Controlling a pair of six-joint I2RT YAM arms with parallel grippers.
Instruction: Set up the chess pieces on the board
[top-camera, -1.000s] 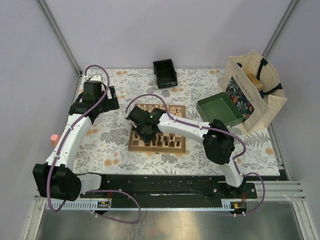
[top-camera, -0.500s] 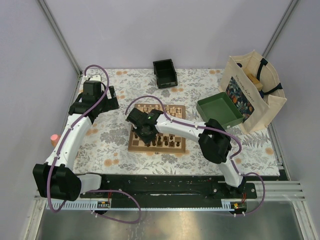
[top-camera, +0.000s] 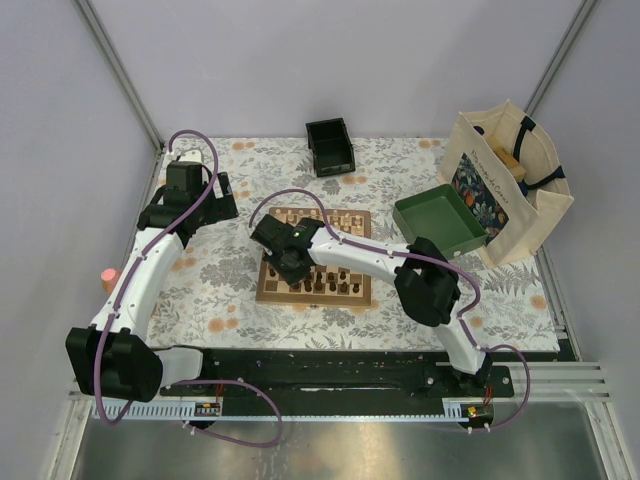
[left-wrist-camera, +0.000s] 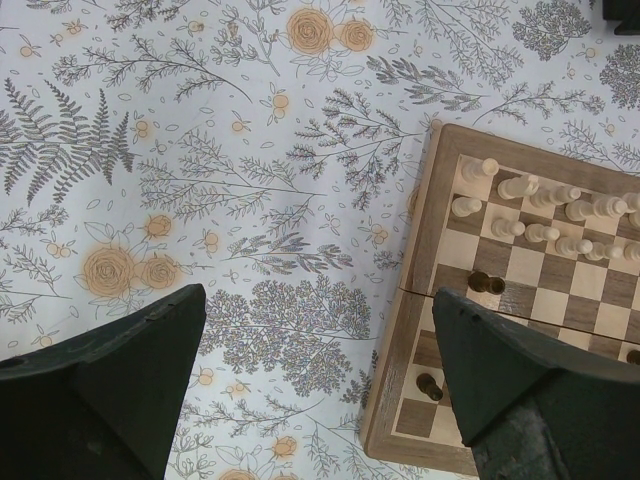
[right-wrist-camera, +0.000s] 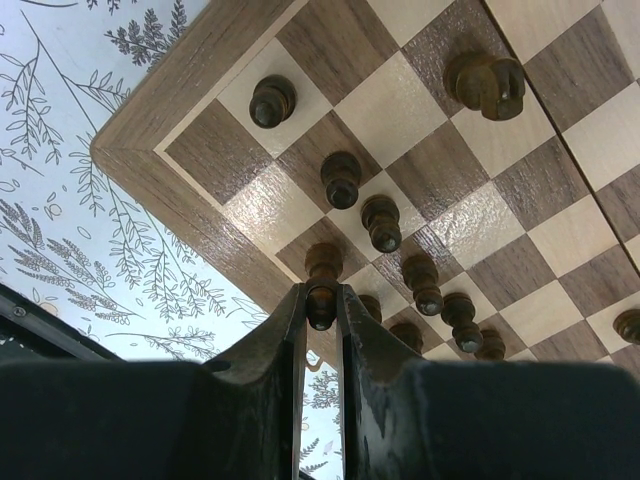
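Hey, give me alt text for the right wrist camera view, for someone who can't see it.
The right gripper pinches a dark brown chess piece near a corner of the board. Other dark pieces stand in a diagonal line across the checkered squares. A floral tablecloth shows beyond the board's wooden border.

No legible text; tote bag (top-camera: 510, 200) print possibly lettered, too small.
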